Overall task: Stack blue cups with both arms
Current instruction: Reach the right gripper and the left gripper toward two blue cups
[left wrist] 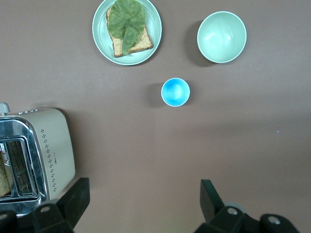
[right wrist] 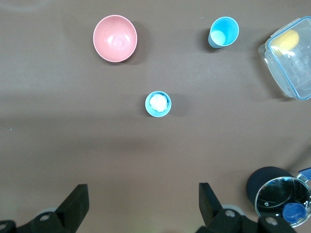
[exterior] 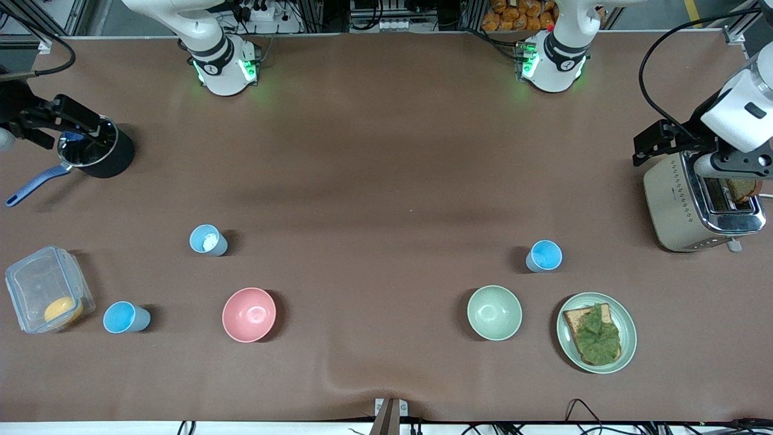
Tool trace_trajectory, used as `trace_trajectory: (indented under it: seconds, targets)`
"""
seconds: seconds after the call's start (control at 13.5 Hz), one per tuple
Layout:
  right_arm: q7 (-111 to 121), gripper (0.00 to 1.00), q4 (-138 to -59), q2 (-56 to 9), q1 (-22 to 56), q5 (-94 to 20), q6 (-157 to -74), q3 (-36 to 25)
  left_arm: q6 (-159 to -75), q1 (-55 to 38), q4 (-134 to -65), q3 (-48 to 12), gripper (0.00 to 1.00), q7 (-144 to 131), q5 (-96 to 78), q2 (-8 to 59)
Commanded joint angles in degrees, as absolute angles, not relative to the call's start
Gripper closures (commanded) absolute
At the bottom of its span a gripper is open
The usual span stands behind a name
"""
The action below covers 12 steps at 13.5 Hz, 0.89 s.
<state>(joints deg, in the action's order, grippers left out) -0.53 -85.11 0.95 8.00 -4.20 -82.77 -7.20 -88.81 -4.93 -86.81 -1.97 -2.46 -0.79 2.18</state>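
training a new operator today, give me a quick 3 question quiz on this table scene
1. How many blue cups stand on the table?
2. True or false: the cup with a whitish patch inside is nearer to the front camera than the pink bowl.
3. Which is the left gripper over: A) the pot, B) the toaster, C) the plate?

Key
1. Three: the patched one, one beside the clear container, one near the pale green bowl.
2. False; it lies farther.
3. B. The right gripper is over the pot. Both grippers are open and empty.

pink bowl [exterior: 249, 315], green bowl [exterior: 494, 312], toaster [exterior: 688, 205], pot [exterior: 99, 150]
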Motion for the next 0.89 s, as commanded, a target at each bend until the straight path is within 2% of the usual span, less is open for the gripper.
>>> trace_trajectory:
  seconds: [0.0, 0.44, 0.67, 0.81]
  targets:
    - [0.1, 0.00, -85.8, 1.4, 7.2, -3.3, -82.8, -6.3, -87.8, -4.9, -86.0, -2.1, 0.00, -2.9, -0.4, 1.8]
    - [0.5, 0.00, -88.4, 1.0, 7.2, -3.4, -83.8, -6.3, -87.8, -4.6, -85.7, -2.0, 0.00, -3.0, 0.2, 2.3]
    - [3.5, 0.00, -99.6, -0.2, 7.2, -3.3, -93.9, -6.4, -88.3, -3.3, -85.8, -1.1, 0.00, -3.0, -0.3, 4.2]
    - [6.3, 0.00, -107.5, -1.1, 7.6, -3.3, -103.0, -6.4, -88.5, 0.6, -85.5, -0.5, 0.00, -3.4, -10.6, 7.6]
